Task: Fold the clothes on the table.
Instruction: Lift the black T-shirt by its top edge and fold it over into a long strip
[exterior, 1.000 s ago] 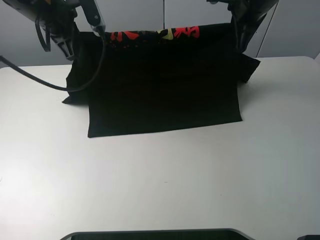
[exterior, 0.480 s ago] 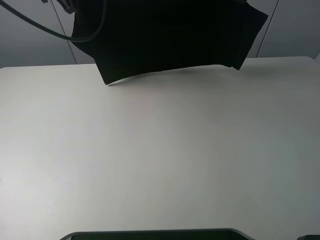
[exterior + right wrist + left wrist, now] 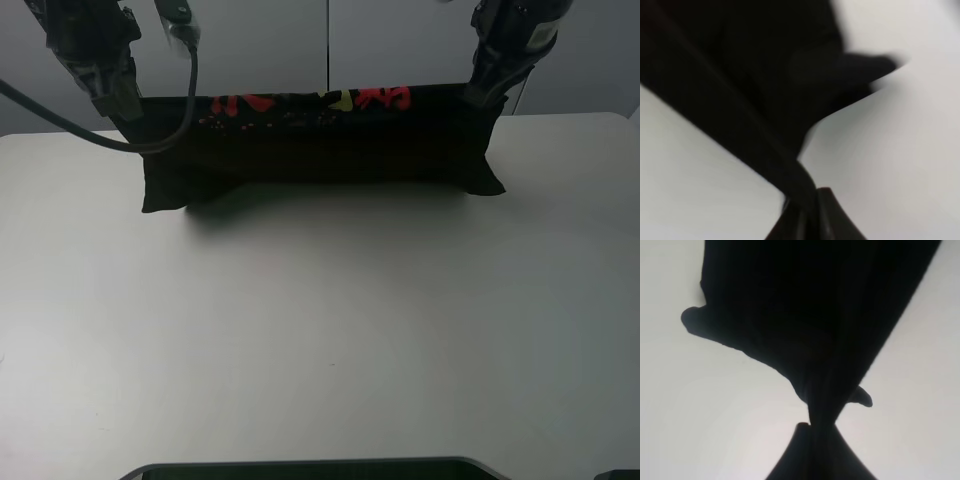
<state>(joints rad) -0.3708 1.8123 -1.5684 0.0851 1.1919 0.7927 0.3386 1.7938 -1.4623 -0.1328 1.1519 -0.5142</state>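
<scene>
The black T-shirt hangs stretched between my two grippers at the far side of the white table. Its red and yellow print shows along the top edge, and its lower edge rests on the table. My left gripper is shut on the shirt's upper left corner. My right gripper is shut on the upper right corner. In the left wrist view the cloth bunches into the gripper. In the blurred right wrist view the cloth runs into the gripper.
A black cable loops from the left arm across the shirt's left end. A dark edge lies along the table's near side. Grey wall panels stand behind the table.
The shirt was lifted high off the table half a second ago. Now both grippers have lowered it, so its bottom edge rests on the table at the far side.
</scene>
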